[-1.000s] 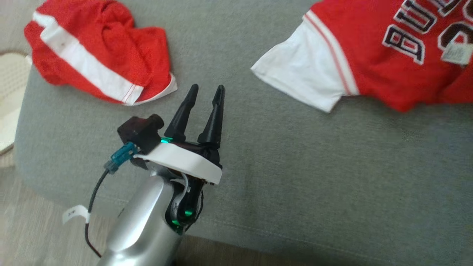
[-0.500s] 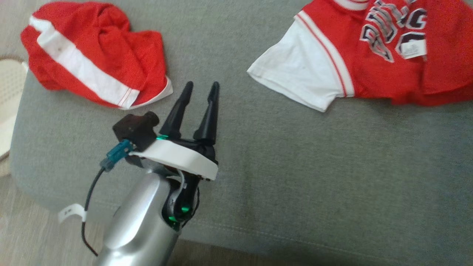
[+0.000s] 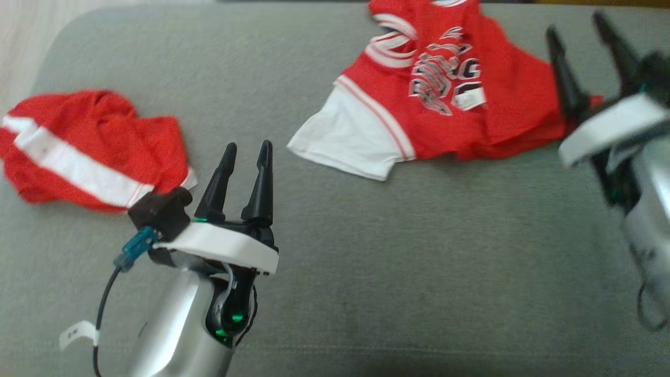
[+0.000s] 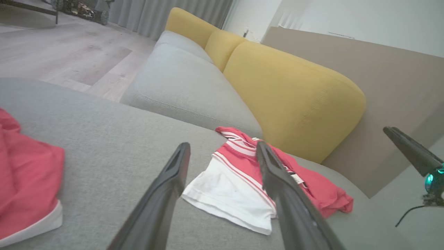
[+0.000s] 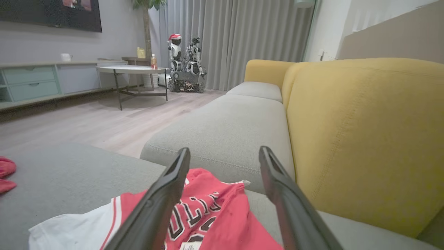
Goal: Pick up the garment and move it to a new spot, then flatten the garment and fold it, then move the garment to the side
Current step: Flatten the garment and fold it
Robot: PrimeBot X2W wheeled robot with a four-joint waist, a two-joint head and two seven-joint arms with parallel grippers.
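Eyeing the red jersey crumpled at upper centre on the grey couch: soft, light, floppy, probably best pinched at both shoulders, with left gripper and right gripper spread empty.

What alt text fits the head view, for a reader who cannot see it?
A red jersey with a white sleeve and dark lettering lies on a grey fabric cushion, the open right gripper at its right edge. The open left gripper is nearer, beside a second red garment with a white stripe.
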